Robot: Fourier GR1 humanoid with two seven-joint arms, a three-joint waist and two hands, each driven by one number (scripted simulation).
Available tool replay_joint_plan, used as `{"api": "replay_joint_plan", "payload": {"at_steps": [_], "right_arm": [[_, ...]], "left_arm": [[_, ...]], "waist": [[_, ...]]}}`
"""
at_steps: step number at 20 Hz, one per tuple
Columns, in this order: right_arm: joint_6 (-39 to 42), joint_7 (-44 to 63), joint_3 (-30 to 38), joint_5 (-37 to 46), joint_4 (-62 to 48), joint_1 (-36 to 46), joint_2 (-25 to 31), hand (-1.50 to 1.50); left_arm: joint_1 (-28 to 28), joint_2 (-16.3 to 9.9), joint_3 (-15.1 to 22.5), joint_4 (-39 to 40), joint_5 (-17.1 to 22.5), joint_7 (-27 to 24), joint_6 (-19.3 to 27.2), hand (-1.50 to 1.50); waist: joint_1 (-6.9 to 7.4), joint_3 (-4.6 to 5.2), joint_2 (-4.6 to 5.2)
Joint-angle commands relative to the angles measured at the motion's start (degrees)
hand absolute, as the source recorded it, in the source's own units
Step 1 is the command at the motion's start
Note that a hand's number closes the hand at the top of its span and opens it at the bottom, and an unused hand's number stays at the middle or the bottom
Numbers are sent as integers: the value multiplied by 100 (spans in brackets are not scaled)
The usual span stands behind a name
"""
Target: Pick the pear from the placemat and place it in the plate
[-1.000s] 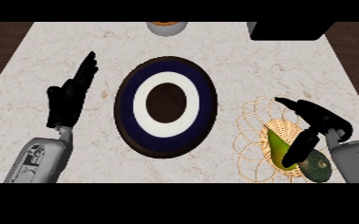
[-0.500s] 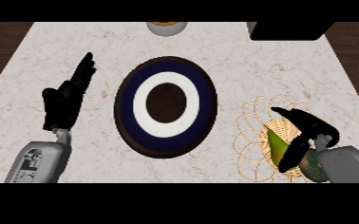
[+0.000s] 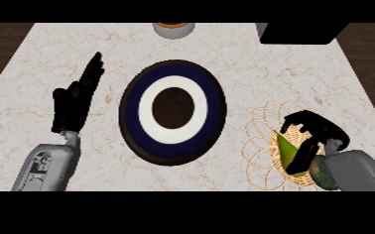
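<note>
Counter is a pale marble-look top [image 3: 242, 54], cream with thin brownish veins running all over it. Dark wood floor [image 3: 13, 32] peeks out past both far corners. Up at the far edge there's a little grey cup or bowl [image 3: 173, 29] with something orange inside, cut off by the frame, and a black boxy thing [image 3: 302, 32] toward the right. Light's even, soft shadows only

Single head view, steeply down on the counter [image 3: 242, 54], forearms entering from lower edge
</note>
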State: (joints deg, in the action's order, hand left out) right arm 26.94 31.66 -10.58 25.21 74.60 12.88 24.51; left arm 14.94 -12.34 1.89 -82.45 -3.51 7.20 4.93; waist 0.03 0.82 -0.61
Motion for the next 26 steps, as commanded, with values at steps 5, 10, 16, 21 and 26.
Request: {"api": "replay_joint_plan", "payload": {"at_steps": [5,10,16,21,26], "right_arm": [[-583,216,-77,452,905,-792,-347,150],[-2579,650,-588,1685,1769,-2179,-1036,150],[-4032,717,-996,3005,3468,-3369,-1114,150],[-4837,289,-1123,3581,4603,-3660,-1063,150],[-4731,392,-1720,4314,5090,-3044,-1397,150]], "left_arm": [[131,-45,-256,549,-44,-403,-133,0],[-92,-241,-444,195,121,-230,-191,0],[-301,-7,-165,-70,-32,-113,-95,0],[-208,-59,-266,-12,48,-126,-175,0],[-97,-67,-272,127,50,-175,-281,0]], "waist": [[-107,-76,46],[-289,-69,-13],[-206,-74,-13],[-186,-77,10],[-25,-78,49]]}}
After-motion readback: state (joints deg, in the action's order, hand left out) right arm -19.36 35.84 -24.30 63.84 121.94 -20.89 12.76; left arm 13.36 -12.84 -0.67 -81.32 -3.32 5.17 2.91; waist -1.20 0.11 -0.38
